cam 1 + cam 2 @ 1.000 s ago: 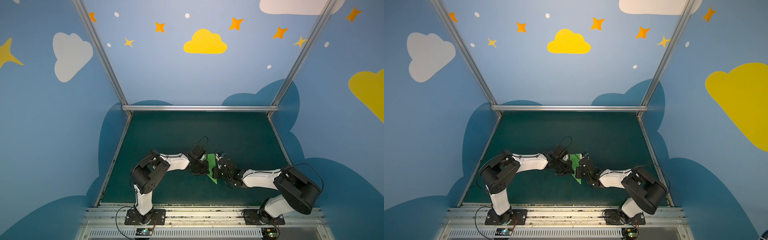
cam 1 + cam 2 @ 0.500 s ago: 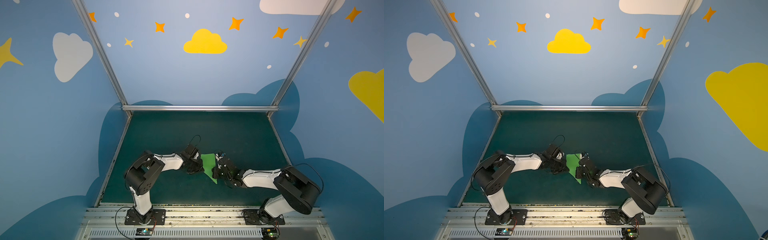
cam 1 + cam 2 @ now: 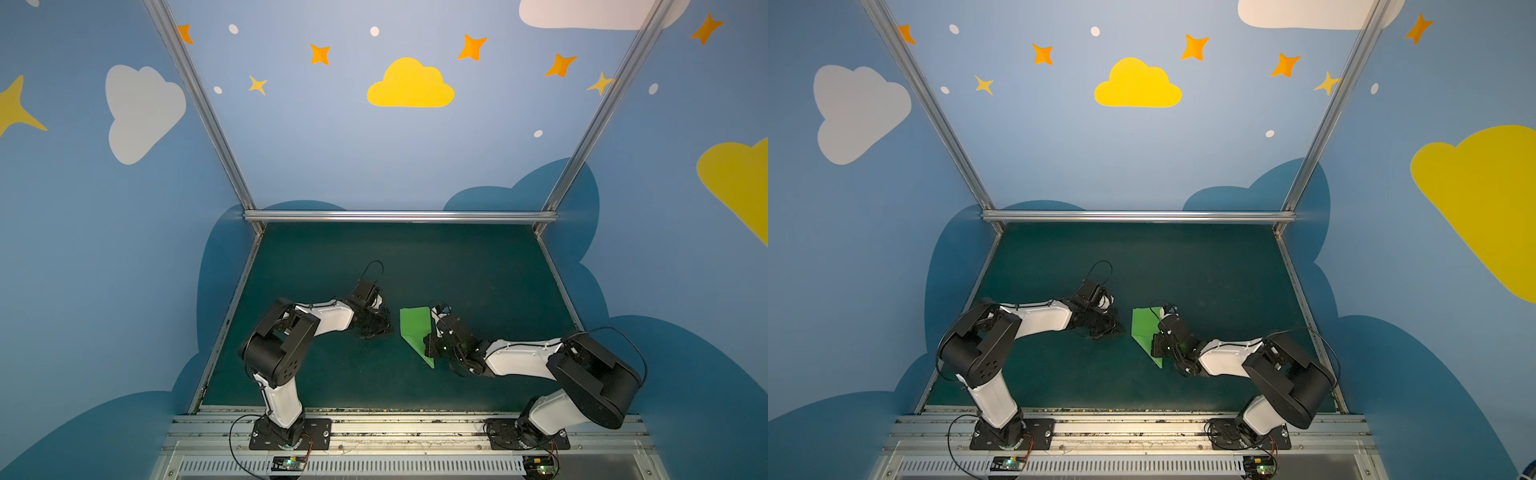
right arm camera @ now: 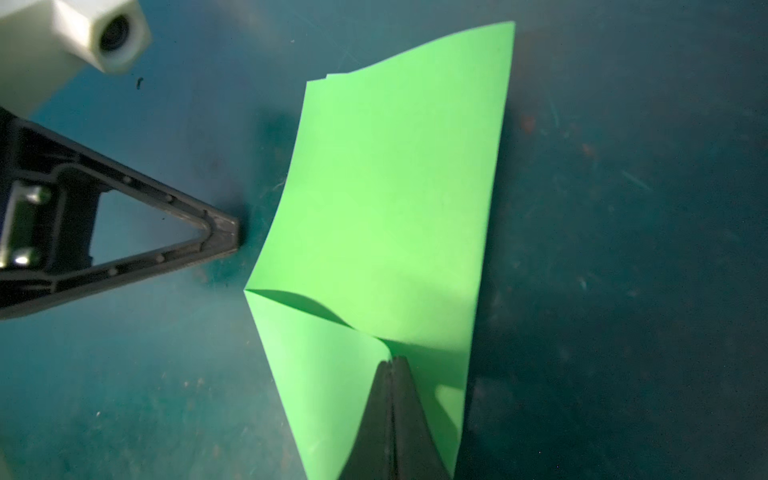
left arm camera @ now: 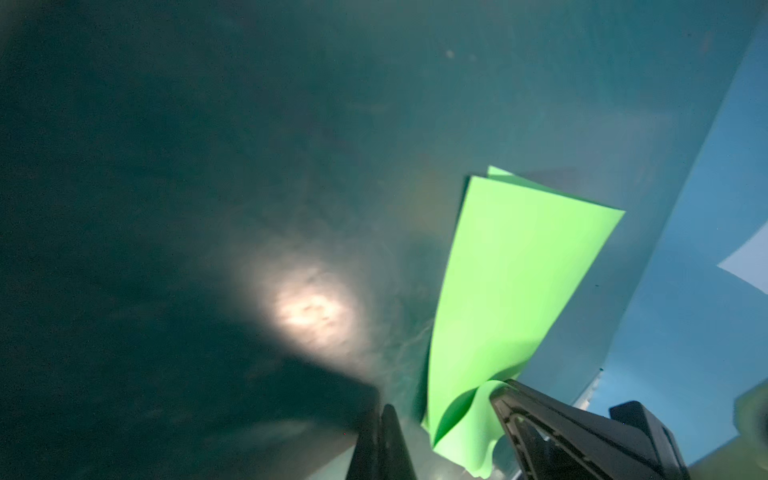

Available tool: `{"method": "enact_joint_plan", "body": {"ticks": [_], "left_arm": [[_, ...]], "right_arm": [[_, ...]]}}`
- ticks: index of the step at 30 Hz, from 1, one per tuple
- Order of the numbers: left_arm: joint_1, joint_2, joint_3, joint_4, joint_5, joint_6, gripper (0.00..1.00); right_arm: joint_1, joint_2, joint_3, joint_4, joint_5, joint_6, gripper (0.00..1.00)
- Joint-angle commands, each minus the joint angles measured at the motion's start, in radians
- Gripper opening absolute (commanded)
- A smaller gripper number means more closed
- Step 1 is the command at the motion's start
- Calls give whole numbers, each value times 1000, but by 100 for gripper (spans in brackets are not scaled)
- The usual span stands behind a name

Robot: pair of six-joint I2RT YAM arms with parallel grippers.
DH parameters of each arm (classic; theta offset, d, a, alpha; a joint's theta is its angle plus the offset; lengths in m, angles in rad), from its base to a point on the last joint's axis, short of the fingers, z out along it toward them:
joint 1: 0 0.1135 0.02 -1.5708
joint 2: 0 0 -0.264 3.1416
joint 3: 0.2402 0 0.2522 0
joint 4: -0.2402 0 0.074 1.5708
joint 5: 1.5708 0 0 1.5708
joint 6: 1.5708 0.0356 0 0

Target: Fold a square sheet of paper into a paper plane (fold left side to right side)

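2 grippers flank the folded green paper (image 3: 415,332), which lies near the middle of the bench (image 3: 478,266), its point toward 5 o'clock. At its 9 o'clock the left gripper (image 4: 230,237), jaws closed, sits just beside it, not touching. At its 3 o'clock the right gripper (image 4: 392,363), jaws closed, rests on a raised flap; whether it pinches a layer I cannot tell.
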Motion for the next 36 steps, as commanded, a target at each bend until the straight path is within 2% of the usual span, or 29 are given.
{"method": "enact_joint_plan", "body": {"ticks": [1, 7, 14, 25, 31, 36], "left_arm": [[-7, -50, -4, -112, -66, 24, 4], [-105, -96, 53, -86, -49, -7, 4], [-192, 5, 116, -42, -36, -34, 4], [-198, 94, 115, -31, -51, -23, 4], [-197, 116, 82, -28, -70, -28, 4], [-197, 119, 54, -10, -74, -46, 4]], "right_arm": [[-4, 40, -52, -153, 4, 6, 0], [-5, 41, -58, -150, 5, 10, 0], [-5, 47, -59, -147, 3, 15, 0], [-6, 41, -59, -150, 0, 20, 0], [-29, -24, -30, -197, -68, 18, 0], [-57, -186, 20, -313, -115, 9, 29]]}}
